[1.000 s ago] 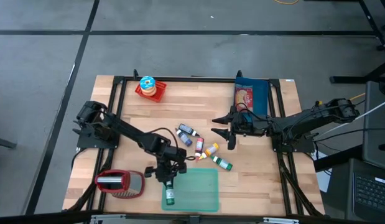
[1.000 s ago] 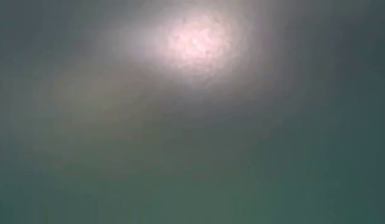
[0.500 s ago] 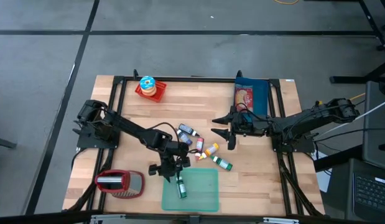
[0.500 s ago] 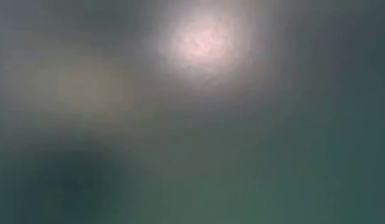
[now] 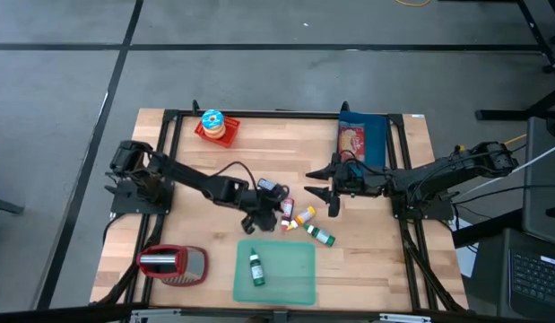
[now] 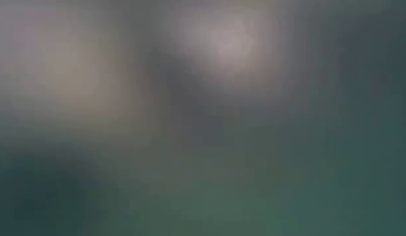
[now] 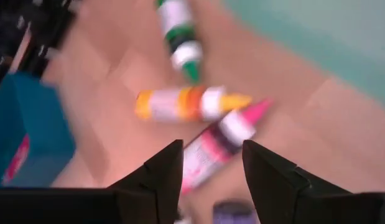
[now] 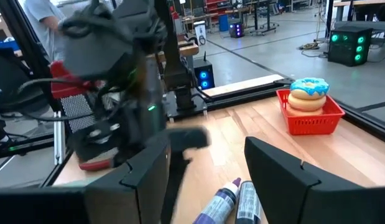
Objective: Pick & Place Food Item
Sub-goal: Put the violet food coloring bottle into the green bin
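Observation:
A small green bottle [image 5: 255,269] lies on its side on the green mat [image 5: 290,278] near the table's front edge. My left gripper [image 5: 259,219] hovers open over a cluster of small bottles at mid-table: pink [image 7: 220,140], orange [image 7: 189,102], another green one [image 7: 180,31] and purple ones [image 8: 232,199]. Its fingers [image 7: 161,171] stand just short of the pink bottle and touch nothing. My right gripper [image 5: 320,193] waits open and level to the right of the cluster, holding nothing. The low view is a blur.
A red basket with a blue-iced donut [image 5: 214,126] stands at the far left. A blue bin with a red packet [image 5: 359,139] in it stands at the far right. A red-and-silver object [image 5: 174,263] sits at the near left, beside the mat. Black frame rails border the table.
My left gripper has let go of the green bottle, which now lies on the mat a little farther in from the mat's near-left edge. The gripper has then risen, turned and swung toward the far side and right, ending over the bottle cluster.

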You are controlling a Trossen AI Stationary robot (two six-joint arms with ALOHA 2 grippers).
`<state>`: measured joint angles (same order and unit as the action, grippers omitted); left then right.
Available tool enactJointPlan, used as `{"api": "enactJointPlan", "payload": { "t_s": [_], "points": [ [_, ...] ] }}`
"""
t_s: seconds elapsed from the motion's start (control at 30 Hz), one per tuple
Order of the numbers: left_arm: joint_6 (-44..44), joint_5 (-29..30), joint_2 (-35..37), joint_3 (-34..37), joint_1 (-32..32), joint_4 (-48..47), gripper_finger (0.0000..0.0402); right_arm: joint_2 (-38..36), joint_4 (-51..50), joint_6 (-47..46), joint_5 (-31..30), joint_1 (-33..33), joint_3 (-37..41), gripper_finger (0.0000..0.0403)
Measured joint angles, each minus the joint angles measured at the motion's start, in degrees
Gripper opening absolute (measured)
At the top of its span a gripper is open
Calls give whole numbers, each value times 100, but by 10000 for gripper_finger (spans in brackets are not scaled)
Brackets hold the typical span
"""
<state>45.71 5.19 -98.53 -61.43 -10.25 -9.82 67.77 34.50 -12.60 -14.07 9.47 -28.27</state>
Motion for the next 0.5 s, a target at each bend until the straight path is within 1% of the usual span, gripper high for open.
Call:
{"api": "enactJointPlan", "payload": {
  "t_s": [0.07,0.17,0.27,0.5],
  "points": [
    [-111,-40,41,4,137,-24,161,0,-63,-18,5,0,0,210],
    [-214,-259,62,3,313,-46,159,2,-202,-25,6,0,0,210],
    [-235,-275,94,-2,447,-91,154,2,-255,-27,6,0,0,210],
    [-246,-279,93,13,913,-831,150,2,-247,-42,5,0,0,210]
  ]
}}
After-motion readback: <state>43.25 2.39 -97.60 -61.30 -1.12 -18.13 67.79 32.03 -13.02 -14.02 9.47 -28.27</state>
